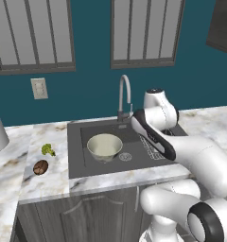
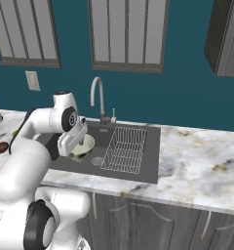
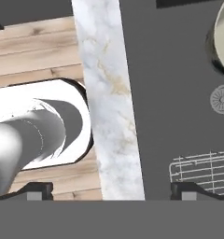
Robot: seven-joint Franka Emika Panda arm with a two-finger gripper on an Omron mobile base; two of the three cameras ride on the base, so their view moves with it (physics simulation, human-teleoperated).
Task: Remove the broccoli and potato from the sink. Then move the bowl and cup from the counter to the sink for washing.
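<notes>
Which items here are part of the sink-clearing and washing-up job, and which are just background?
Job items:
- broccoli, on the counter left of the sink
- potato, beside it
- bowl, in the sink

Background:
- wire rack in the sink
- faucet
- wall outlet
- windows

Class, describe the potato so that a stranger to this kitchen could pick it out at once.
Start at the dark grey sink, then look to the marble counter on its left. Two small vegetables lie there close together; the potato is the dark reddish-brown oval nearer the front edge, not the yellow-green broccoli behind it.
</notes>
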